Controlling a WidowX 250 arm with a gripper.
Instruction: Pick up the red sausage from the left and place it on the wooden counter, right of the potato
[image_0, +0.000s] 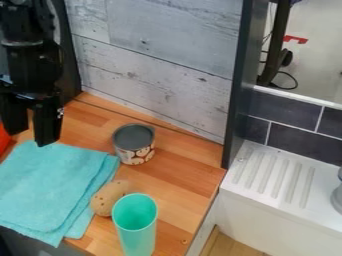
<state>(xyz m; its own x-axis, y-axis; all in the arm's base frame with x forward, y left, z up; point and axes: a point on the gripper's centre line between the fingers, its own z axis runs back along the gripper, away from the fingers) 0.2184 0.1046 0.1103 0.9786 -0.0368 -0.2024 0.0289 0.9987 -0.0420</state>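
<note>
The jaws of the black gripper (31, 135) stand apart above the folded turquoise cloth (50, 185) – flat on the wooden counter (170, 175). Right of the cloth are a patterned tin (134, 150), a speckled tan potato (105, 199) – and a mint-green cup (137, 240).

Your gripper (32, 136) looks like black plastic, faintly glossy. Below its jaws you have a matt, soft-napped cloth (50, 185) on a smooth, satiny wood counter (177, 172). Right of the jaws, the can (134, 144) looks like metal; lower right of them, the speckled lump (107, 199) looks matt, the cup (137, 235) like smooth plastic.
</note>
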